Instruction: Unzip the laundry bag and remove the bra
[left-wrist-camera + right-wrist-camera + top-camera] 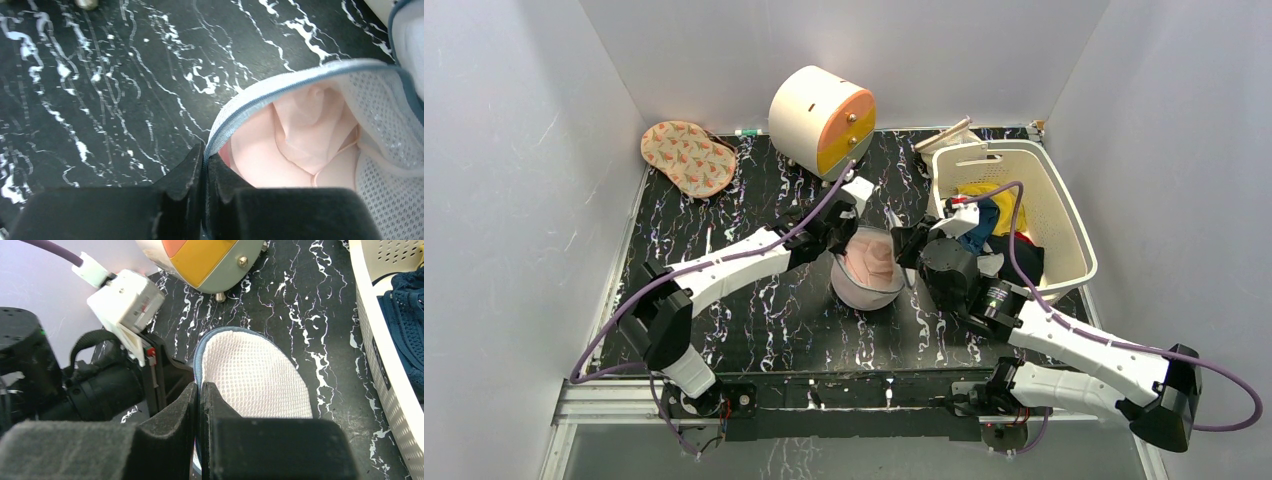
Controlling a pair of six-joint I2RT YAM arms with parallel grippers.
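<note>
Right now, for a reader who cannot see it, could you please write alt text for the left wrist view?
The left gripper pinches the zipper rim of the open white mesh laundry bag. A pale pink bra lies inside it, and the black marbled table is behind.

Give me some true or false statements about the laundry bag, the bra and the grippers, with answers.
1. The laundry bag is open and the bra shows inside it. True.
2. The bra lies in the basket. False: it is inside the laundry bag.
3. The left gripper and the right gripper are each shut on the bag's edge. True.
4. The basket stands on the left arm's side. False: it is on the right arm's side.
</note>
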